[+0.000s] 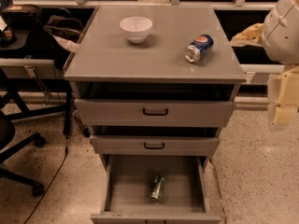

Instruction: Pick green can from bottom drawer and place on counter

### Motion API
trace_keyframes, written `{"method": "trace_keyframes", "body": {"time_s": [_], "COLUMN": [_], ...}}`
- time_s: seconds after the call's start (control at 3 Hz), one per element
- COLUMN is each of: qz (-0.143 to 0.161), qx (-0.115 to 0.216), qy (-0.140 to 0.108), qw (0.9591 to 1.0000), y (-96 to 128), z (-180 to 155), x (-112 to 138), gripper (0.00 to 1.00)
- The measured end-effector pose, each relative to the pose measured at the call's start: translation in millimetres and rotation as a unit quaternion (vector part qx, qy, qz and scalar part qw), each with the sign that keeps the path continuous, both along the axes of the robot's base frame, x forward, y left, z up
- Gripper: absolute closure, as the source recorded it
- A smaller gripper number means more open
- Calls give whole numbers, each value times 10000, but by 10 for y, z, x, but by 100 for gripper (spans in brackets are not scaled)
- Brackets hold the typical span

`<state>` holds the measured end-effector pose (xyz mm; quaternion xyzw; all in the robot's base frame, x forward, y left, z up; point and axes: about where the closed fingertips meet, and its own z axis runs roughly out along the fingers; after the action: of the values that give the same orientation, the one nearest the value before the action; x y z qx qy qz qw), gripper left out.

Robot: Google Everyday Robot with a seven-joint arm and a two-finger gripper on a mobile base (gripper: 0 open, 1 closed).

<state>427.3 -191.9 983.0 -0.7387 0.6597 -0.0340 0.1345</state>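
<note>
1. Pincer [283, 101] of mine hangs at the right edge of the camera view, out beside the cabinet at a height above its top and well apart from everything on or in it. It is released.
2. Low in the same view, the green can [157, 187] lies on its side on the floor of the bottom drawer [125, 181]. The drawer stands pulled open. The can rests near the middle of the floor, apart from every wall, its length running roughly front to back.
3. Higher up, the bench [117, 55] carries a white bowl [136, 28] toward the rear left and a blue-and-red can [198, 48] on its side toward the right. Bare grey surface shows along the front.
4. By my reading, the step in hand is the reach. The drawer needs no opening, the can is untouched, and the task has barely started.
5. My next move, as I judge it, is to swing left and down into the open drawer from the front, keeping clear of the middle drawer [187, 145] above its rear. The pincer should turn to close across the can's narrow body, since a can lying down may roll if nudged.
</note>
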Motion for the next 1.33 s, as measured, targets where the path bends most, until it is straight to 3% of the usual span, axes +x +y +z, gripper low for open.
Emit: {"method": "trace_keyframes", "body": {"time_s": [0.33,0.67,1.0,1.33], "qz": [1024,1391,1368,1825], "qx": [-281,-332,-323,-270], "qy": [276,74,41,-70], "qw": [9940,9897,9901,9828], "y": [32,58,63,119], "z": [-122,-89,-82,-70], "x": [-97,-49,-36,-34], "gripper": [0,0,0,0]}}
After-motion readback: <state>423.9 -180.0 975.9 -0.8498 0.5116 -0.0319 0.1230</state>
